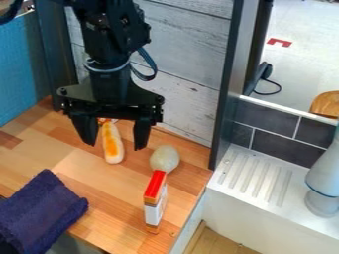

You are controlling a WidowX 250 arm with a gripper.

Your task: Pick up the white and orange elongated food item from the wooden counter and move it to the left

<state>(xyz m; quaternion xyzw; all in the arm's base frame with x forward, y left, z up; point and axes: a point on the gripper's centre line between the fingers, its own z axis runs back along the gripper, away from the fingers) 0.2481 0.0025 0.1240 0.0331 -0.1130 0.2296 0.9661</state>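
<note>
Blue cloth (41, 214) lies near an upright carton (155, 201), gripper (114, 146) spread open by a hot dog (113, 147)

On the counter (96, 186), the hot dog (114, 155) lies beneath the claw (114, 146), seen between its tips. Just right in view is a rounded item (164, 158), with a box (155, 203) standing before it, nearer the camera. A cloth (39, 212) lies before the claw, to the left. Panelling (185, 92) rises behind; a drainboard (255, 178) sits farther right.
</note>
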